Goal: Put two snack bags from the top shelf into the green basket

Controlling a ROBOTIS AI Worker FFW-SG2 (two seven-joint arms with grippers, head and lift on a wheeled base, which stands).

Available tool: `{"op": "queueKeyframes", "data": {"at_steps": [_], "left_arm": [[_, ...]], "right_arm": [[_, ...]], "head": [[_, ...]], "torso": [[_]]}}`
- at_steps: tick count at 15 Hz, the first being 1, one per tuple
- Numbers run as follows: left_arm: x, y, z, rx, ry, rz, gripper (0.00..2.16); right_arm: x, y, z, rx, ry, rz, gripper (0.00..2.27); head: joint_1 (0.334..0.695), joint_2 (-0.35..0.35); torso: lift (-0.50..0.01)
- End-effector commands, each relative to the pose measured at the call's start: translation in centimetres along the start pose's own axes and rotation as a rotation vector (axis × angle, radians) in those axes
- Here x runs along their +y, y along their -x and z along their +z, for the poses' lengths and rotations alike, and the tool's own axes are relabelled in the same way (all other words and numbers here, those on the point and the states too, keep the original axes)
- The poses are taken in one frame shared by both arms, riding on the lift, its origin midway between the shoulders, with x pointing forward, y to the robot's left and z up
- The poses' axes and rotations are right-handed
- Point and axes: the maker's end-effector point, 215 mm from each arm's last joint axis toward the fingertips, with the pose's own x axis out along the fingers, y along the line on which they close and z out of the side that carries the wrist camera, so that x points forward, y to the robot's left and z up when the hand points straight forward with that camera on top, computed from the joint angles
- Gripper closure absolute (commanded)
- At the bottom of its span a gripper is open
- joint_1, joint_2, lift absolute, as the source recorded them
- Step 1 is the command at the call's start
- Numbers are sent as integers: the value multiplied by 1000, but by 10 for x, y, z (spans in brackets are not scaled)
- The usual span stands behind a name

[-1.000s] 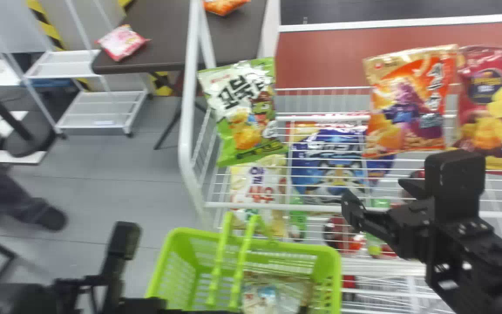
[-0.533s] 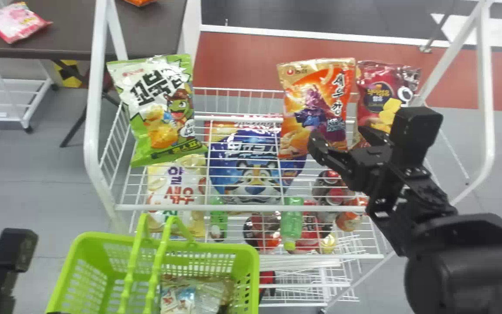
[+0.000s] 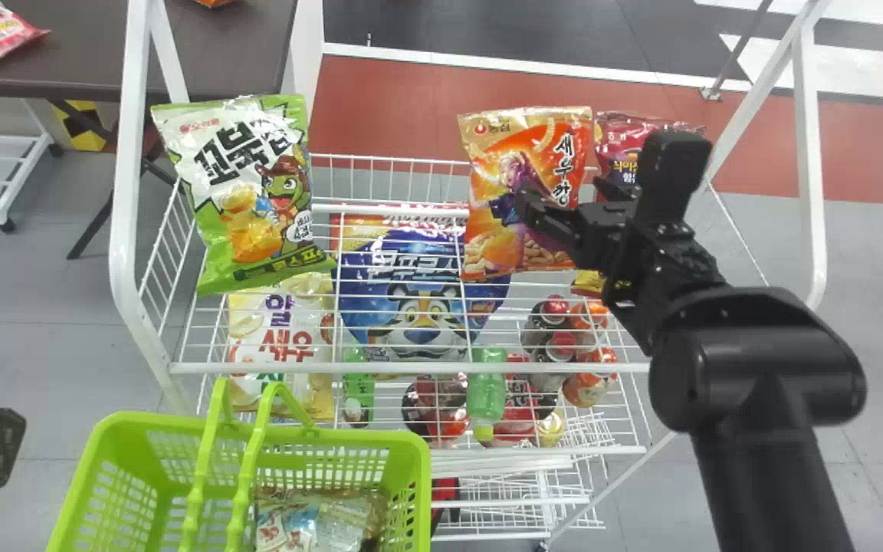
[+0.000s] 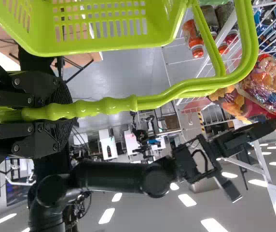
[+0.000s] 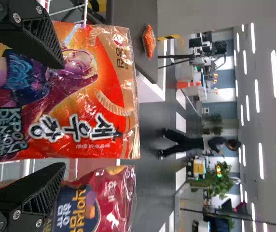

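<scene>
As right pincer [image 3: 562, 193] gapes, orange bag [image 3: 513, 165] ahead

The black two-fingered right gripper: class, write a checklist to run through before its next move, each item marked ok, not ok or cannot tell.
1. Right gripper open at the shiny orange-and-gold snack bag: ok, one finger in front of its face, the other just past its right edge.
2. That bag gripped: not ok, the fingers stand apart.
3. Neighbouring maroon snack bag untouched: cannot tell, one finger overlaps it in the right wrist view.
4. Black left gripper closed on the green plastic handle: ok.
5. Room in the green slatted basket: ok, bare floor beside the contents.
6. Two bags already inside: cannot tell.
</scene>
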Motion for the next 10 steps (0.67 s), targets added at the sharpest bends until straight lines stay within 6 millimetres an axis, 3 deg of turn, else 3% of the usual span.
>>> {"op": "queueKeyframes", "data": {"at_steps": [1, 4, 5, 6, 7, 10], "left_arm": [[-1, 0, 0, -1, -2, -1, 2148], [0, 3, 1, -5, 0, 2, 2148], [0, 3, 1, -5, -2, 2, 2148], [0, 3, 1, -5, -2, 2, 2148], [0, 2, 1, -4, 0, 2, 2148], [0, 2, 1, -4, 0, 2, 2148]], "right_arm": [[17, -21, -18, 82, 8, 47, 110], [27, -32, -41, 144, 13, 70, 174], [25, -35, -44, 152, 15, 68, 373], [25, -35, -48, 166, 13, 69, 792], [26, -34, -49, 167, 11, 70, 1399], [20, -33, -50, 155, 37, 38, 2236]], "head": [[695, -123], [695, -93], [695, -79], [695, -75], [695, -73], [695, -73]], "torso": [[-1], [-1], [-1], [-1], [-1], [-1]]}}
